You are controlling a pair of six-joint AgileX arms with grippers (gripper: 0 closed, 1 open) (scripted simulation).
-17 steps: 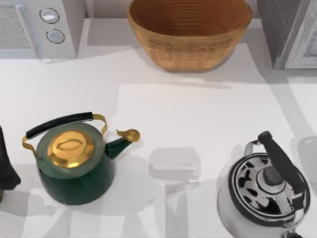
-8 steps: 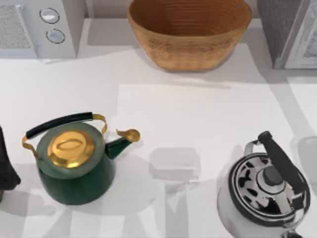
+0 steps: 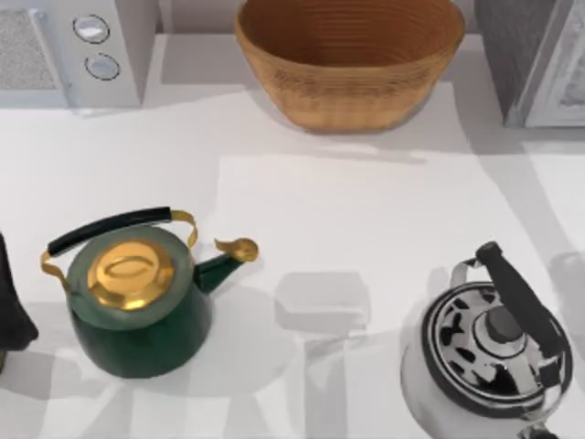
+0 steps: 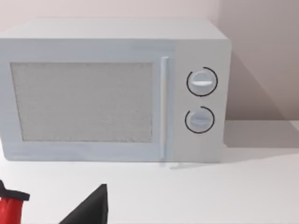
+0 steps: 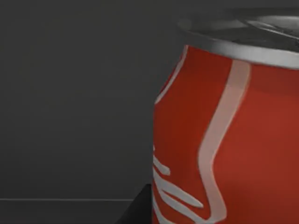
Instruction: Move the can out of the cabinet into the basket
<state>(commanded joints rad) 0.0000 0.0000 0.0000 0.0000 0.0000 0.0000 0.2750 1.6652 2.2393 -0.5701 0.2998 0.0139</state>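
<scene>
there, two kettles point(image 3: 137, 297) before the basket point(image 3: 349, 59)

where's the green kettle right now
In the top view the green kettle stands on the table at the front left, gold spout toward the centre. The microwave sits behind it, and the silver kettle is across at front right.

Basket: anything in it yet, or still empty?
Empty. The top view shows bare woven sides inside the basket, while the right wrist view shows the can close up against a dark grey wall.
</scene>
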